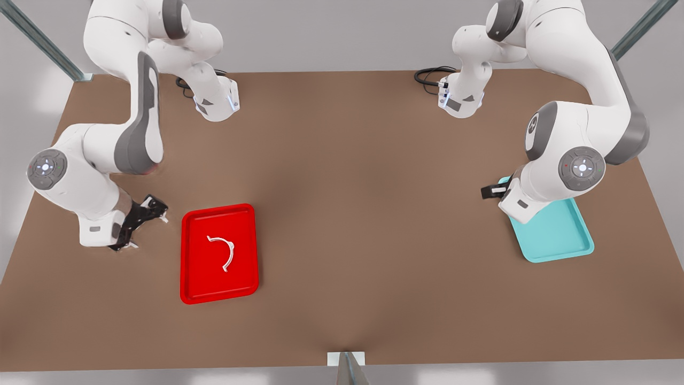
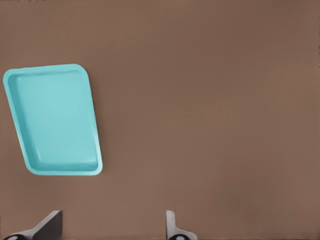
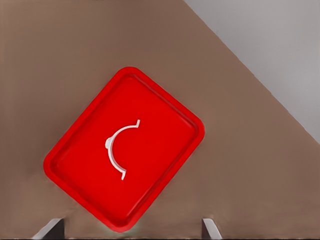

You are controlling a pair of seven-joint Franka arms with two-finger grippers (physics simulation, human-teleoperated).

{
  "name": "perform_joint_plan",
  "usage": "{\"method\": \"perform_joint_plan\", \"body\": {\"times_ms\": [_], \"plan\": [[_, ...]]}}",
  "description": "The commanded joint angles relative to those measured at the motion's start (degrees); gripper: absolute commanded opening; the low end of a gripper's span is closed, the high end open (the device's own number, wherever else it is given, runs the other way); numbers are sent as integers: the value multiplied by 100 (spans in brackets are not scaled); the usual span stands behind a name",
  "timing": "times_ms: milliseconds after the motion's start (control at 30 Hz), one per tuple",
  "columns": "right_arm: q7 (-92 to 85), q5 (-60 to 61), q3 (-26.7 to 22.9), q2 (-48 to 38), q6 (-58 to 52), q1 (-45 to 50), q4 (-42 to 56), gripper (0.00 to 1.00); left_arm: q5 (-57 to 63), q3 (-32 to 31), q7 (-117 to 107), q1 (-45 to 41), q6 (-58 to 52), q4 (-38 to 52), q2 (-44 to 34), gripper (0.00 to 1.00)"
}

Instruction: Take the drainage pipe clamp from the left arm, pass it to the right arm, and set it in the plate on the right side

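The white drainage pipe clamp (image 1: 232, 250) lies flat inside the red plate (image 1: 214, 280) at the front view's left, touching neither gripper. My right gripper (image 1: 145, 231) hovers just beside the plate's outer edge, fingers spread and empty. In the right wrist view the clamp (image 3: 110, 150) rests near the middle of the plate (image 3: 160, 145), ahead of the open right gripper (image 3: 130, 231). My left gripper (image 1: 492, 191) waits at the front view's right, above the teal tray. Its fingers (image 2: 50, 225) stand wide apart with nothing between them.
A light teal tray (image 1: 558, 235) sits at the front view's right and holds nothing; the left wrist view shows the same tray (image 2: 55, 120). Bare brown table (image 1: 374, 214) stretches between the two trays. Both arm bases stand at the far edge.
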Motion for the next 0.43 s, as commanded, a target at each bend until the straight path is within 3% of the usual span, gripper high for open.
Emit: {"method": "perform_joint_plan", "body": {"times_ms": [0,200,233,267,400], "plan": [[4704,-412,-26,-385,-1739,20,-67,100,1,-1,1173,0,-34,0,-8,100],[4624,-421,0,-280,-1739,-24,161,100,10,-1,1173,0,-43,0,-8,100],[4660,-438,728,-236,-1747,-699,188,100,10,-10,1165,-26,-43,0,-8,100],[4695,-639,1985,-289,-1739,-1798,161,100,10,-10,1165,-18,-52,0,-8,100],[4677,-772,2171,-333,-1739,-1958,109,100,19,-10,1165,-35,-245,0,54,100]]}}
